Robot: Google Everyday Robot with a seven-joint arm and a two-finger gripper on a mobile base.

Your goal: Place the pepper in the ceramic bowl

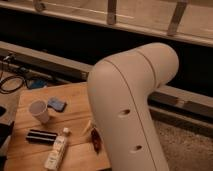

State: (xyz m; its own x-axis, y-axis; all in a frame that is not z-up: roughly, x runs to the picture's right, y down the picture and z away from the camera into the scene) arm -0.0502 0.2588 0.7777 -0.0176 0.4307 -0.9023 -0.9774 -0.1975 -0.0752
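Note:
The pepper (95,140), a small dark-red chili, lies on the wooden table (75,102) near its right front part, just left of my white arm (132,110). The arm fills the middle and right of the camera view. Only a finger of the gripper is in view. The ceramic bowl is not in view; it may be hidden behind the arm.
A white cup (39,111) stands at the left of the table with a blue sponge-like item (57,104) beside it. A black bar-shaped object (40,136) and a white bottle (57,149) lie at the front. A pale gripper finger shows by the pepper. Cables (12,82) lie left.

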